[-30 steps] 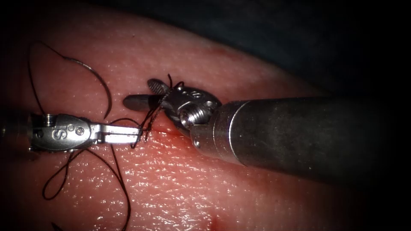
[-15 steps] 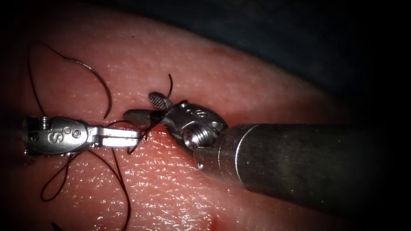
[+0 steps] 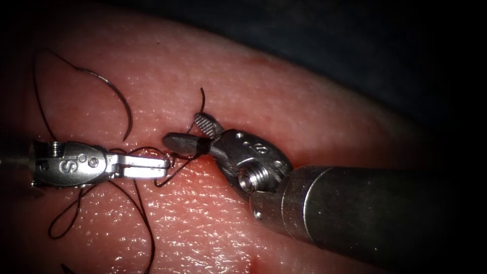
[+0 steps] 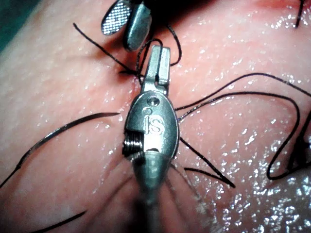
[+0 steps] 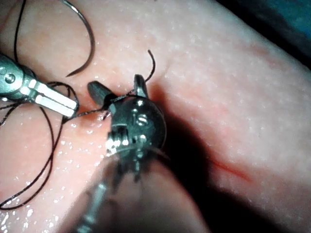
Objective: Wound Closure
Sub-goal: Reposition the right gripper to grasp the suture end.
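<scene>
- Your left tool (image 3: 163, 166) is clenched on the thread (image 3: 144, 218) right at the knot by the cut (image 3: 205, 161). Judging from this, keep that pull even and low so the knot stays seated.
- Your right tool (image 3: 186, 132) stands with its jaws spread, holding nothing, straddling the strands beside the knot. Close on thread alone, clear of the tissue (image 3: 304, 111) and of the short upright tail (image 3: 202, 99).
- The needle (image 3: 119, 99) lies loose on the tissue, not driven in and held by neither tool. It is up and to the left of the knot, well apart from your right tool and nearer your left.
</scene>
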Available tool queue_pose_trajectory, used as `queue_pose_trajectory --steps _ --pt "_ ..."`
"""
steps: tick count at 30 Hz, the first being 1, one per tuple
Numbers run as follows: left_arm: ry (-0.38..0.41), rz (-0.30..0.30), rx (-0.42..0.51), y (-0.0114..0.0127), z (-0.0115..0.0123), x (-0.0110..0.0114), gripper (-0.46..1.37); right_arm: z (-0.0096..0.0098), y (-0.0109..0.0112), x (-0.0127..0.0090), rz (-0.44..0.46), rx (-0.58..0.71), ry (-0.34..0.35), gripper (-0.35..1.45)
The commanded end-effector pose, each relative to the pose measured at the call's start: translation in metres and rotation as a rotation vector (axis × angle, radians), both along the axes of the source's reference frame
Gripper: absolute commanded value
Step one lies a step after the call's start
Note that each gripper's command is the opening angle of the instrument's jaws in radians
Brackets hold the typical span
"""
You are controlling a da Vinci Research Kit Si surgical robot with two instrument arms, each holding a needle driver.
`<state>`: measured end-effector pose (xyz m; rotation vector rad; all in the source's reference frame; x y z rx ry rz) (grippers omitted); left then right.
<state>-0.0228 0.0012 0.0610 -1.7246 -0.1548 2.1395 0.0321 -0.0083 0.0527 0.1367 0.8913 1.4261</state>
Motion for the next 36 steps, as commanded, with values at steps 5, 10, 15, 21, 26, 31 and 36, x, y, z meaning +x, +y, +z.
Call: queue_pose_trajectory --steps 5,10,15,21,26,31,36 --pt "-0.004 0.007 0.003 0.0002 0.0 -0.0001 -0.35 -0.0002 -0.0004 -0.0006 0.045 0.007 -0.036 0.75" --pt "-0.01 0.008 0.003 0.0003 0.0 -0.0005 -0.35 -0.0001 -0.0004 -0.001 0.081 0.011 -0.058 0.76" --pt "-0.017 0.01 0.002 0.0005 0.0002 -0.0011 -0.35 0.0003 0.0001 -0.0012 0.115 -0.01 -0.066 0.8" --pt "-0.021 0.01 0.001 0.0007 0.0003 -0.0015 -0.35 0.001 0.001 -0.0012 0.127 -0.014 -0.072 0.79" --pt "-0.023 0.011 0.001 0.0007 0.0003 -0.0016 -0.35 0.0016 0.0016 -0.0012 0.136 -0.017 -0.082 0.79" --pt "-0.024 0.011 0.0 0.0008 0.0004 -0.0016 -0.35 0.0025 0.0023 -0.0009 0.142 -0.017 -0.078 0.79" --pt "-0.026 0.012 0.0 0.0009 0.0006 -0.0016 -0.35 0.0036 0.0028 -0.0001 0.123 -0.036 -0.082 0.77"
